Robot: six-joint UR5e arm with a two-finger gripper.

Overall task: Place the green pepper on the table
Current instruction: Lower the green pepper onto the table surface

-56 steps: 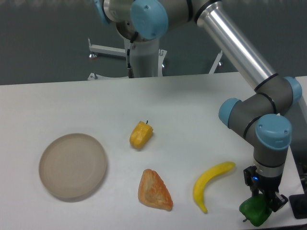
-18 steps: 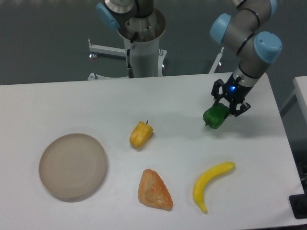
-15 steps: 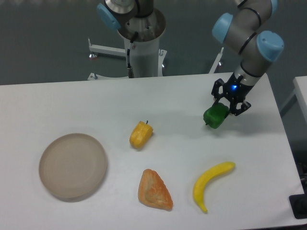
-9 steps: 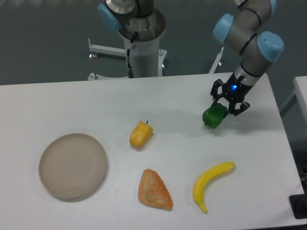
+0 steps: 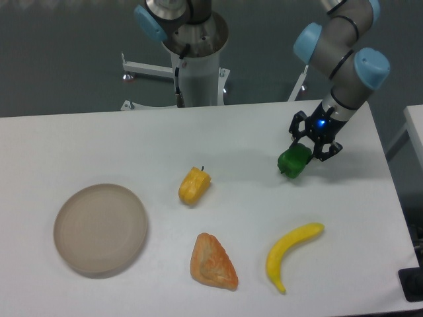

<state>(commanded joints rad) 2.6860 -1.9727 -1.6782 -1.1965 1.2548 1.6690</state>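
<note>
Lowering slightly leftward over the last second, the gripper stays clamped on the green pepper, nearing the desk; release seems next.

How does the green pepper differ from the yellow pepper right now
The green pepper is dark green; the yellow pepper is yellow-orange. The green pepper is clamped in the gripper at the far right of the table; the yellow pepper lies free near the middle, beside the plate. Both are small, lumpy and look about the same size.
</note>
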